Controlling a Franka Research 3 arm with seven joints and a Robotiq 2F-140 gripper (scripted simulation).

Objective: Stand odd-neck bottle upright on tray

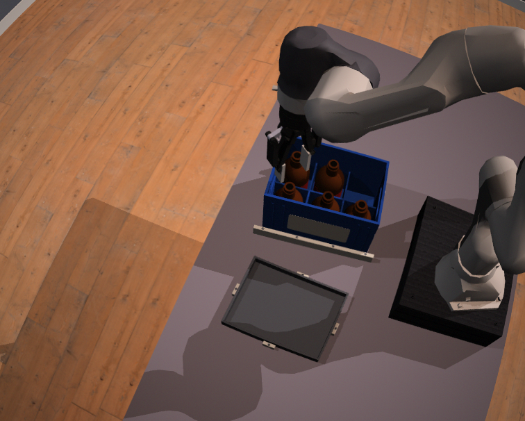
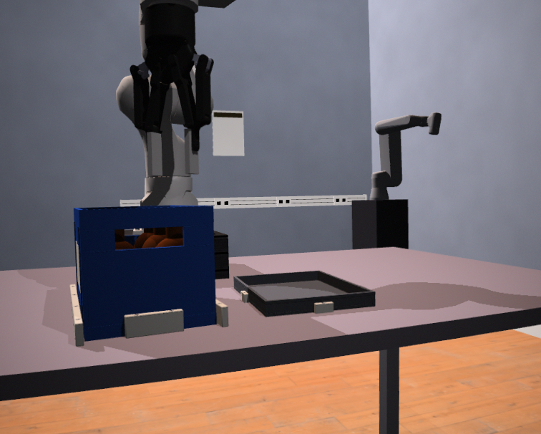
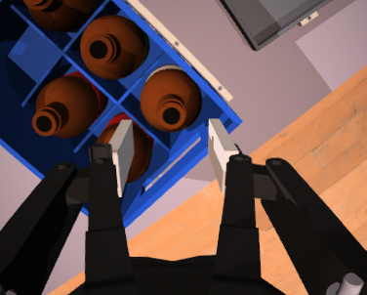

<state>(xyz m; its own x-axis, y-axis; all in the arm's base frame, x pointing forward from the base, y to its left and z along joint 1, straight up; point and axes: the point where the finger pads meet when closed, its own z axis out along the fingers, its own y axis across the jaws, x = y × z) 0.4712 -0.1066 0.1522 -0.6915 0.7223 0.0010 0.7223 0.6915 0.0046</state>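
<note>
The blue rectangular crate [image 1: 273, 210] [image 2: 149, 280] [image 3: 224, 111] stands upright on the mauve-topped bench [image 1: 315, 381] [image 2: 429, 271] [image 3: 273, 98]. Its dividers form two rows of three compartments. All five bottles are in the crate: two in the row away from the tray, three in the row nearest the tray. Each is brown, with round shoulders and a narrow neck; one is the end bottle nearest the tray [image 1: 289, 192] [image 3: 171, 98]. The differing neck cannot be identified from these views.

The black two-finger gripper [image 1: 293, 164] [image 2: 173, 152] [image 3: 170, 136] is positioned over one end of the crate, above the rim. Its jaws are parted to a moderate width, with nothing held. The flat, pale finger pads [image 1: 305, 156] [image 2: 154, 153] point downward, apart from the bottles. The grey jointed arm [image 1: 394, 103] [image 2: 167, 190] supports the gripper from a black rectangular block [image 1: 420, 262] [image 2: 221, 253].

The dark grey, low-walled rectangular tray [image 1: 280, 306] [image 2: 307, 289] [image 3: 273, 20] lies level on the bench, apart from the crate; no bottle stands on it. Small cream blocks [image 1: 268, 344] [image 2: 323, 307] [image 3: 308, 19] are located at its sides. A long cream strip [image 1: 313, 242] [image 2: 76, 314] [image 3: 195, 61] runs along the crate's labelled long side.
</note>
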